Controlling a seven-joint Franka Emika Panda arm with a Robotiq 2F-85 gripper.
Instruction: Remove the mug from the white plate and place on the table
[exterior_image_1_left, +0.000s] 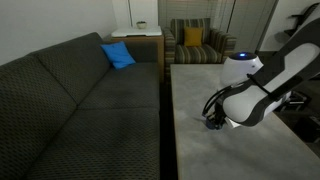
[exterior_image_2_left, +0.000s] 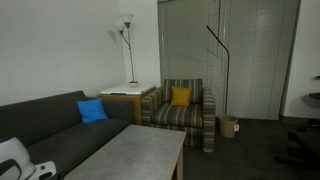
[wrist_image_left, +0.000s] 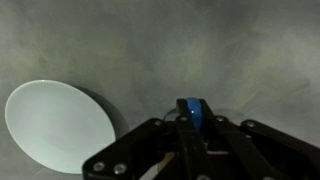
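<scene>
Tool (wrist_image_left: 193, 128) pinching the mug (wrist_image_left: 192, 108), just off the white plate (wrist_image_left: 55, 125): lower it level, seat it flat on the counter (wrist_image_left: 200, 50), then release.

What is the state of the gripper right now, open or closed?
Gripper: closed, holding the mug, beside the empty white plate.

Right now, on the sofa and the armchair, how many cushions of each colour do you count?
Blue cushion: 1
Yellow cushion: 1
Total: 2
</scene>
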